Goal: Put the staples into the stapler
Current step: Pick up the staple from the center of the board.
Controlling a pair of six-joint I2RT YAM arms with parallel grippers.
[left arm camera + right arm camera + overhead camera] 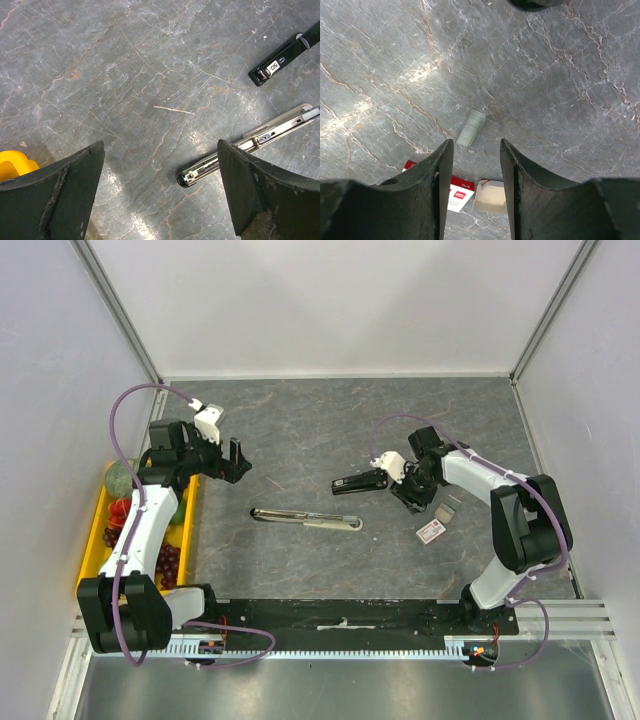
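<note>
Near the grey table's [300,420] right edge, a staple strip [471,129] is lying beside its box [431,530]. The right gripper [476,146], jaws part-spread and empty, is being held just above it; the left gripper [160,147] is gaping wide. The strip should be pinched squarely across its long sides.

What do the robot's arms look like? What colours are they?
The left arm and right arm have white shells and chunky black joints. A purple cable loops along each. The left end effector and right end effector each have two thick black fingers.
</note>
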